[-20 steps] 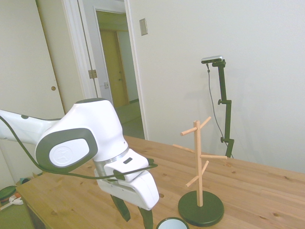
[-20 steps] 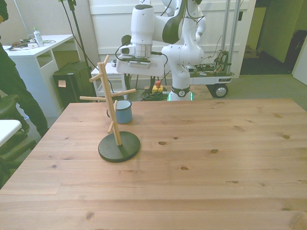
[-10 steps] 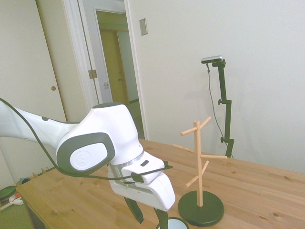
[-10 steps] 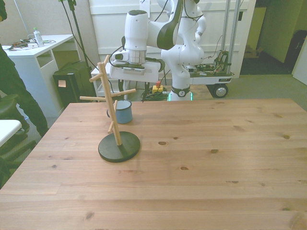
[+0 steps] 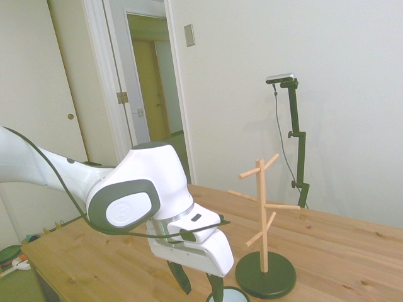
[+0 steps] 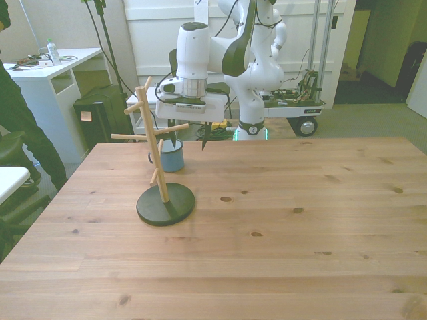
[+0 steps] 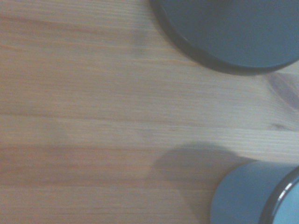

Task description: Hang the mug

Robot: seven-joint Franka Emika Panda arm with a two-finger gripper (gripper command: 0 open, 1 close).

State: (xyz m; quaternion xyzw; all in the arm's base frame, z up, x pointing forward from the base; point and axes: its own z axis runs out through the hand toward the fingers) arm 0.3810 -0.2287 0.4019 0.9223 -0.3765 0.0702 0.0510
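The mug (image 6: 173, 155) stands upright on the table (image 6: 280, 227), on the far side of the wooden peg tree (image 6: 157, 157) in the front view, at about 12 o'clock from the tree's dark round base (image 6: 166, 204) and close to it without touching. Part of the mug is hidden behind the tree's post and lower pegs in that view.

The tool (image 6: 189, 139) hangs just above the table with its two dark fingers (image 6: 205, 139) spread apart and nothing between them. In the front view one finger points down right at the mug's rim, while the other hangs at about 3 o'clock from the mug, beside it and clear of it. Whether the nearer finger touches the rim or sits inside the mug cannot be told.

In the side view the tool (image 5: 198, 284) shows its fingers parted above the mug's rim (image 5: 228, 294), which peeks in at the bottom edge, at about 9 o'clock from the tree's base (image 5: 266, 277).

The wrist view is blurred: it shows the mug's blue wall (image 7: 247, 193) and the dark base (image 7: 233, 28), well apart, on bare wood.
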